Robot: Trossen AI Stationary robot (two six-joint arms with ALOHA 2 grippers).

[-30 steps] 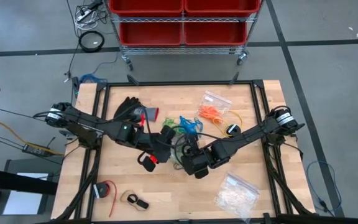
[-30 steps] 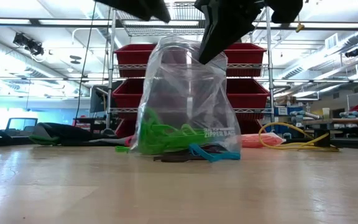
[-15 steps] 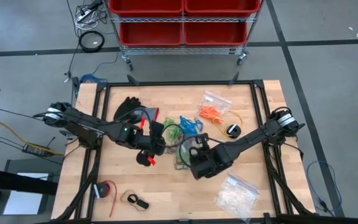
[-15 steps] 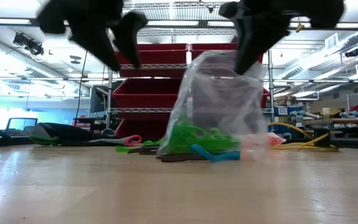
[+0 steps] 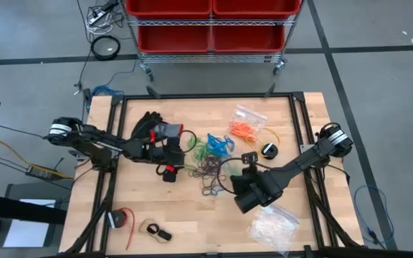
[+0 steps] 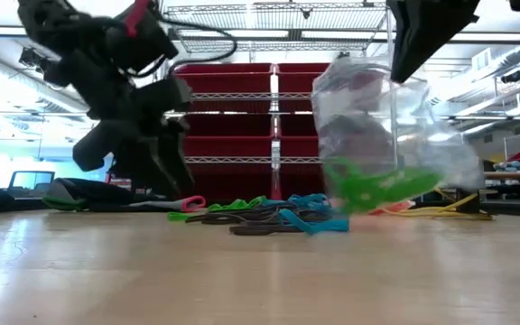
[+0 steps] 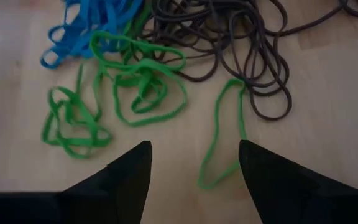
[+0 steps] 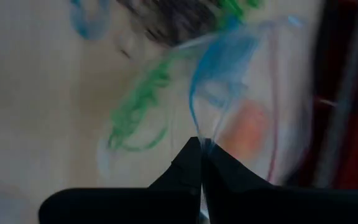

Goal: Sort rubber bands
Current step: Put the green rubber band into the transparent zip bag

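Bag [image 6: 377, 135] now carried rightward, right gripper [image 8: 201, 163] clamped on it; left gripper [image 7: 194, 165] agape over rubber bands [image 7: 142, 87].

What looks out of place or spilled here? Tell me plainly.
The thin elastic rubber bands lie in one mixed green, blue and dark tangle mid-table, unsorted. The right gripper, jaws shut, hangs a clear plastic zipper bag tilted above the table, green bands inside. The left gripper, jaws open, hovers over loose green loops.
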